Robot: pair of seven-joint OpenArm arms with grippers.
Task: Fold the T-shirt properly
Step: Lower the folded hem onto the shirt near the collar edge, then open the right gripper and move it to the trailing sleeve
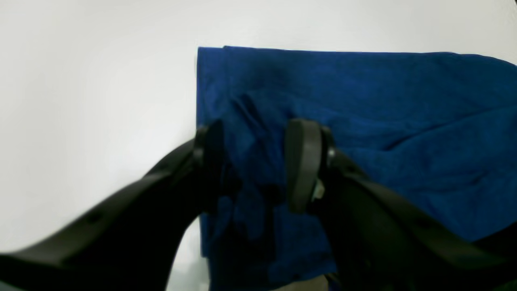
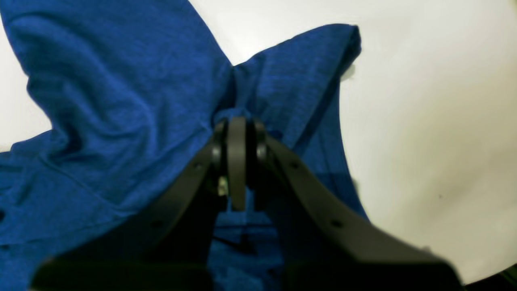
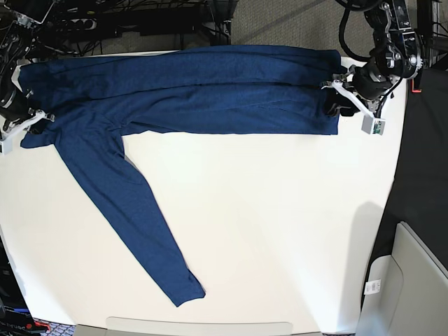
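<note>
Left gripper (image 1: 252, 169): jaws parted, a bunched ridge of the T-shirt (image 3: 210, 91) between the pads; whether they pinch it, I cannot tell.
Right gripper (image 2: 237, 161): jaws clenched tight on a gathered peak of cloth.
T-shirt: thin, faintly heathered navy knit, stretched in a long folded band along the far edge of the white table (image 3: 280, 231).
Sleeve (image 3: 133, 224): lies flat, running diagonally toward the near edge.

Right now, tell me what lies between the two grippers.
In the base view, only the T-shirt spans from the right gripper to the left gripper; one sleeve trails off diagonally.
</note>
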